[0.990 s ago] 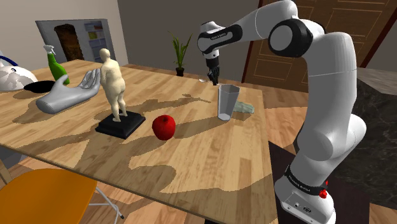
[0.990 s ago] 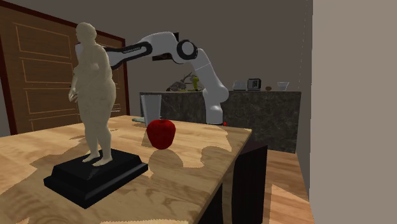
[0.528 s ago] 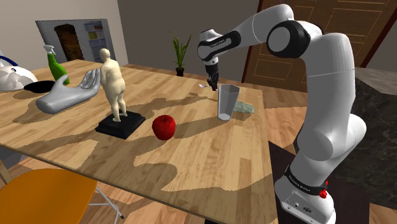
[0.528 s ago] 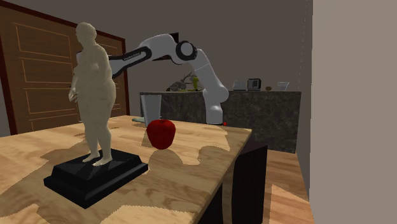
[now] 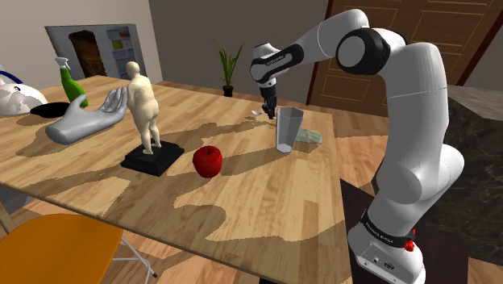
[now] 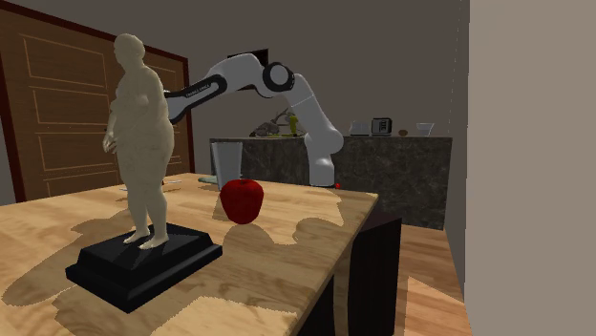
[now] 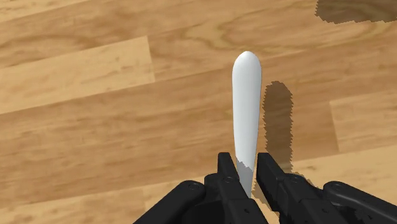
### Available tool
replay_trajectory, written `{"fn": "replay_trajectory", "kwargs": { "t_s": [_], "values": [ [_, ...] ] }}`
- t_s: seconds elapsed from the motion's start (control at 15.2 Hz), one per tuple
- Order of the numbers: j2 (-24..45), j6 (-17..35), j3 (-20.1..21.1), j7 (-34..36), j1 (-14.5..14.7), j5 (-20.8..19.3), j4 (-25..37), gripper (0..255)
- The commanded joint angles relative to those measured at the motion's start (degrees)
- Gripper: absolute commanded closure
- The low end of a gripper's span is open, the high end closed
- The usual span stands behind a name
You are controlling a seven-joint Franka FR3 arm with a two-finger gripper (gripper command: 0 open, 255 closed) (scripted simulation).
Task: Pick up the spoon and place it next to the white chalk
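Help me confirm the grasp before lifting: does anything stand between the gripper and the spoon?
Nothing visible does. In the wrist view the gripper clasps the white spoon directly, one black finger on each side of its handle, and only the bare wooden table lies around it.

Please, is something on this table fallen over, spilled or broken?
Nothing stands out. The glass, the figurine and the spray bottle stand upright, the apple looks whole, and nothing is spilled on the table. The gripper clasps the white spoon.
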Motion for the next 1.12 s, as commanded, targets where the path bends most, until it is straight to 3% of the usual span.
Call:
{"fn": "replay_trajectory", "kwargs": {
  "t_s": [0.0,0.13,0.2,0.53,0.79,1.06],
  "values": [
    [0.0,0.0,0.0,0.0,0.0,0.0,0.0,255],
    [0.0,0.0,0.0,0.0,0.0,0.0,0.0,255],
    [0.0,0.0,0.0,0.0,0.0,0.0,0.0,0],
    [0.0,0.0,0.0,0.0,0.0,0.0,0.0,0],
    [-0.7,-6.8,0.4,-0.5,0.9,0.5,6.0,0],
    [-0.7,-6.8,0.4,-0.5,0.9,0.5,6.0,0]
  ]
}}
